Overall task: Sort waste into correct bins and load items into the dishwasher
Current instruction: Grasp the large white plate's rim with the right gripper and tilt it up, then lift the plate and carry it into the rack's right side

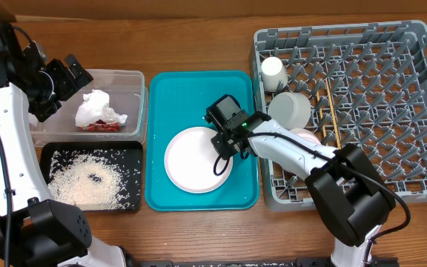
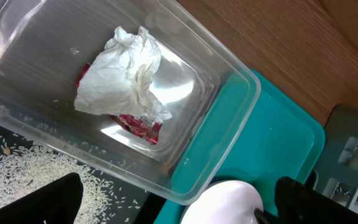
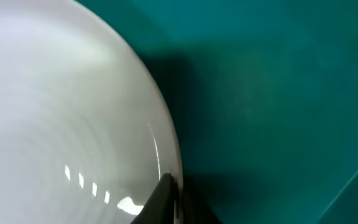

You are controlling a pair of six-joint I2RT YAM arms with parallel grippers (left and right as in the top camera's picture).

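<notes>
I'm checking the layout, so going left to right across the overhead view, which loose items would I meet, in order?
crumpled napkin → large plate → bowl → chopsticks

A teal tray [image 1: 175, 100] lies on the wooden table [image 1: 199, 37].

Everything is being carried by a wooden table [image 1: 199, 44], whose warm brown top is being shown with darker grain streaks running from left to right, the bare wood being seen mostly along the far edge and in a narrow band at the near side. A dark strip [image 1: 221, 262] is being glimpsed along the near edge, and a patch of the same wood is being caught at the right of the left wrist view. The surface is being lit evenly, with only soft shadows being thrown onto it.
</notes>
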